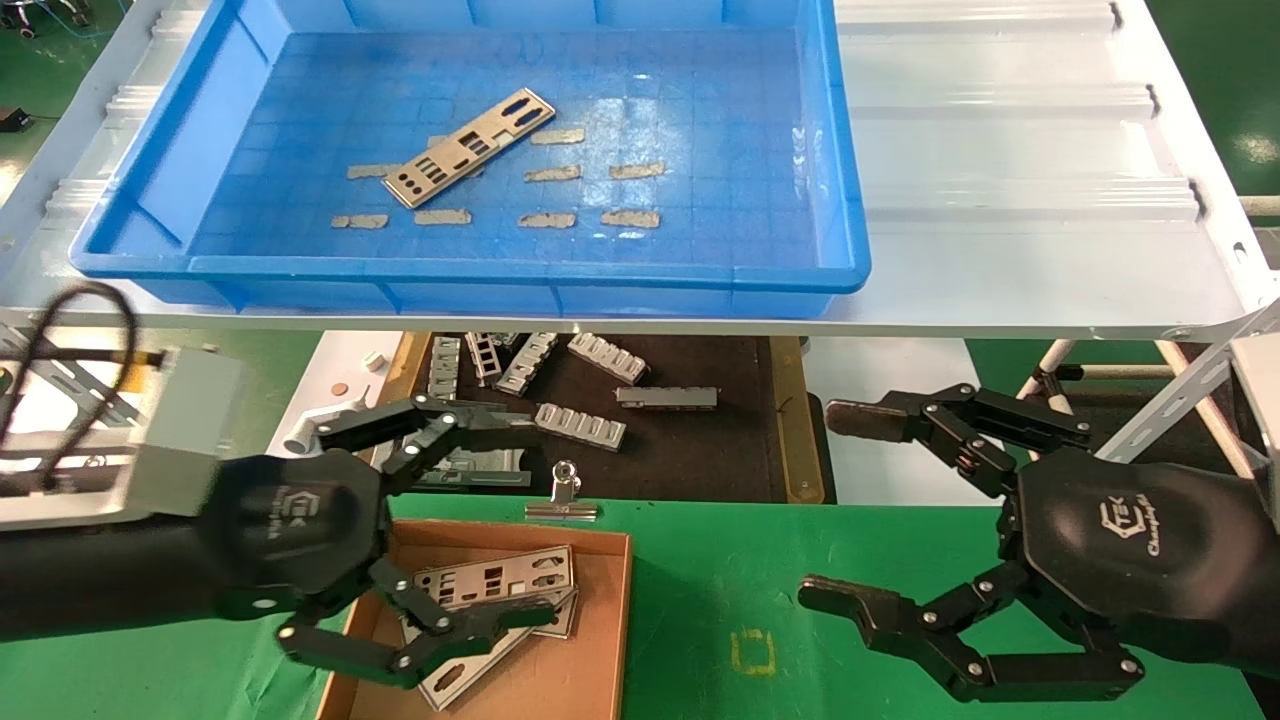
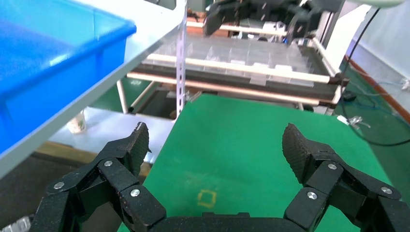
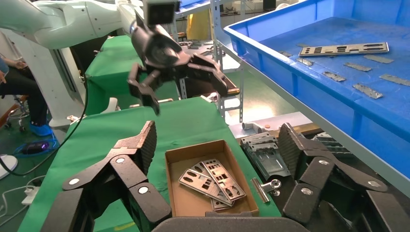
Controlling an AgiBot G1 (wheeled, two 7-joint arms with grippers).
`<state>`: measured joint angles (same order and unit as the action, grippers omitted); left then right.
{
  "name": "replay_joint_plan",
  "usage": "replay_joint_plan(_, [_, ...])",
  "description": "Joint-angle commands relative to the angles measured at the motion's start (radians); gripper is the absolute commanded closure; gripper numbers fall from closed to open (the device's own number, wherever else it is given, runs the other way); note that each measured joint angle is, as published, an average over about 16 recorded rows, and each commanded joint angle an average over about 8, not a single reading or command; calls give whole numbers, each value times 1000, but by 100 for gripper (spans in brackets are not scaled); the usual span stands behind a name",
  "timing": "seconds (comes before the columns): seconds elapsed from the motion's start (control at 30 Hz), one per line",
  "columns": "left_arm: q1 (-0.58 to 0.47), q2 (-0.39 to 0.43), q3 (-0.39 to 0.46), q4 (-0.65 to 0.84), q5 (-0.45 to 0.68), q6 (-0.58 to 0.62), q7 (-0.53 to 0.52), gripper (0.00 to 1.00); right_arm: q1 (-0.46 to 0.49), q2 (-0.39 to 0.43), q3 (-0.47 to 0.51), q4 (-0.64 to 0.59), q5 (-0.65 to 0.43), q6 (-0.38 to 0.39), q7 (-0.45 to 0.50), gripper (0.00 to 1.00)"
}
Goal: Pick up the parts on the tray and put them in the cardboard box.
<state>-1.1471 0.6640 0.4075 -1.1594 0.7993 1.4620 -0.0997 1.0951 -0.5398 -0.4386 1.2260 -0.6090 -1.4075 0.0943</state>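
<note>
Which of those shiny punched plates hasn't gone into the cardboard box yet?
The single plate lying askew on the blue tray floor among tape strips; the others already lie in the cardboard box.

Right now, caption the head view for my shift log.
Left gripper open over the cardboard box of plates; one part left in the tray; right gripper open, idle.

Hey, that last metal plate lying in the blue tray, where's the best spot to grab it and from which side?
The plate lies flat and diagonal on the tray floor, so probably come straight down from above and pinch across its narrow width near the middle, fingers on the two long edges. It is thin, so they must reach the floor. Both the left gripper and the right gripper are open and empty.
</note>
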Motion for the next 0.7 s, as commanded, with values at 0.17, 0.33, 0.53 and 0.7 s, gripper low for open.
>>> replay_joint_plan(0.17, [40,-29,-70,-68,-37,18,-48,0,0,0,0,0,0,0,0,0])
replay_joint_plan(0.33, [67,-49,-119,-116,-64,32,-81,0,0,0,0,0,0,0,0,0])
replay_joint_plan(0.53, [84,-61,-149,-145,-81,41,-97,0,0,0,0,0,0,0,0,0])
replay_joint_plan(0.7, [82,-60,-143,-139,-80,40,-94,0,0,0,0,0,0,0,0,0])
